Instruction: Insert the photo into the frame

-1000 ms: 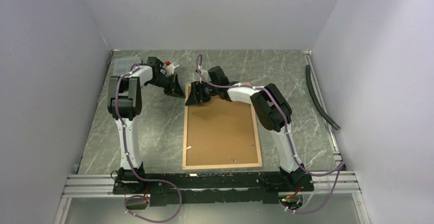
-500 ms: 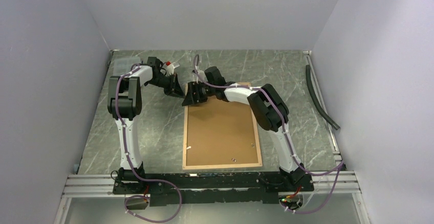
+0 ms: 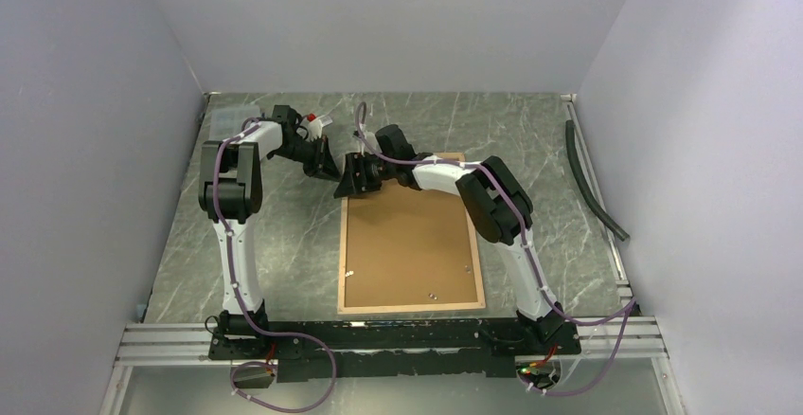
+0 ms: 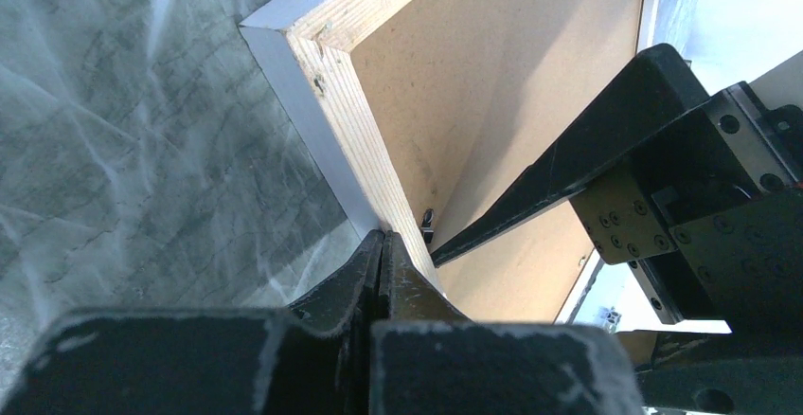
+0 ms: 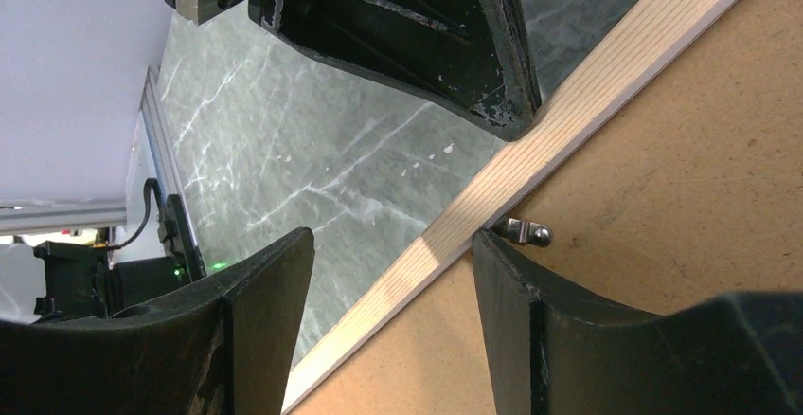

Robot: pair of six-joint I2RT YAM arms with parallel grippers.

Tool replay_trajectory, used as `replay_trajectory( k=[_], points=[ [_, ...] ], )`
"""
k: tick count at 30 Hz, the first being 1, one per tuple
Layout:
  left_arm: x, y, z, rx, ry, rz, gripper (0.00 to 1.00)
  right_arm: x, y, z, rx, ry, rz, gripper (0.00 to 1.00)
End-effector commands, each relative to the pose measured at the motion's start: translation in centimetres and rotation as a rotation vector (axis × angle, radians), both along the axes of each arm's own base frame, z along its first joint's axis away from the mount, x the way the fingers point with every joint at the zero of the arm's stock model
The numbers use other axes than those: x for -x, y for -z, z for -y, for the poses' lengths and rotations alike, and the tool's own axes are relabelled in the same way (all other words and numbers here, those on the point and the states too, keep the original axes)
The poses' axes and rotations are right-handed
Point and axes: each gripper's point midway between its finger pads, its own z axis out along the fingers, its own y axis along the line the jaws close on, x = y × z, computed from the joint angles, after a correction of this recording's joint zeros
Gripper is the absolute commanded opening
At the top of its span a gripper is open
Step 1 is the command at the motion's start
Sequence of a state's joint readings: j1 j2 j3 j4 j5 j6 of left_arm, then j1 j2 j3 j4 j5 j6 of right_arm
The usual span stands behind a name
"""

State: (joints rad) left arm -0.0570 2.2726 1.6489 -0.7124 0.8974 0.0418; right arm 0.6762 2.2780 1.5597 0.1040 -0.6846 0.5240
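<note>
so the frame (image 3: pixel 412 310) is lying back-up on the bench (image 3: pixel 275 244), long axis running 6 to 12 o'clock, with the brown backing board (image 3: pixel 409 244) sitting in it. both arms crowd its 11 o'clock corner. the right end effector (image 5: pixel 390 240) is open and straddles the wooden rim, one finger on the board right by a little metal clip (image 5: pixel 526 233). the left end effector (image 4: pixel 382 243) is pinched shut on nothing, tips seemingly touching the rim from 9 o'clock. my guess is the clip's next, and right is nearer. the photo isn't visible anywhere, so i can't tell if it's under the board.
</note>
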Motion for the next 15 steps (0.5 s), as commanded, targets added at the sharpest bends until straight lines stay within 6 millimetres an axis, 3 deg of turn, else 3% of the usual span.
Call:
replay_trajectory(
  k=[1, 10, 13, 15],
  points=[
    [2.2, 3.6, -1.3, -0.161, 0.034, -0.056, 0.03, -0.3, -1.0, -0.2, -0.001, 0.015, 0.048, 0.66],
    [2.0, 1.2, -3.0, -0.141, 0.001, -0.034, 0.03, -1.1, -3.9, 3.9, -0.001, 0.143, 0.104, 0.73],
    [3.1, 0.7, -3.8, -0.155, 0.021, -0.030, 0.03, -1.9, -5.7, 6.7, -0.006, 0.230, 0.125, 0.81],
    [4.2, 0.8, -4.4, -0.182, 0.047, -0.024, 0.04, -3.0, -7.1, 9.8, 0.010, 0.330, 0.143, 0.87]
  ],
)
